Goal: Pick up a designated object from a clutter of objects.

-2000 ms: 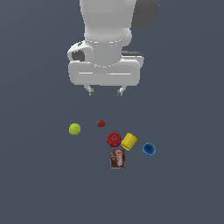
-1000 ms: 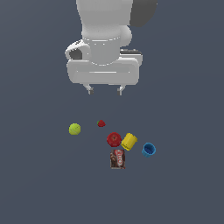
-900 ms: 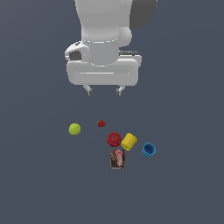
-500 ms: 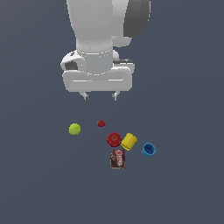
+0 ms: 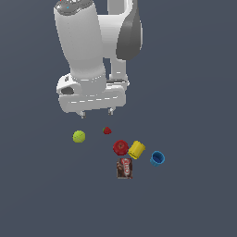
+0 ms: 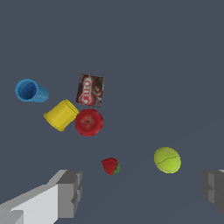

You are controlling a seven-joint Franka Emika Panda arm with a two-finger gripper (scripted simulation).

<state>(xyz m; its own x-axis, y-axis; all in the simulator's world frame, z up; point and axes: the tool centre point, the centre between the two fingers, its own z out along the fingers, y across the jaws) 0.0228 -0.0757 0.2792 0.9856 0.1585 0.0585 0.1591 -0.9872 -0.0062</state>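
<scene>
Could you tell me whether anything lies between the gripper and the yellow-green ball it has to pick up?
Nothing visible does. The yellow-green ball lies alone on the floor, apart from the rest. The nearest thing, the strawberry, sits off to the exterior view's right. The open gripper hangs above, its fingers wide apart.

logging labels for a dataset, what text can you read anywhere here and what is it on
Box: white letters on a red patch, too blurred to read for certain in either view.
Ball, strawberry, apple, yellow cup, blue cup, gripper: no text.
</scene>
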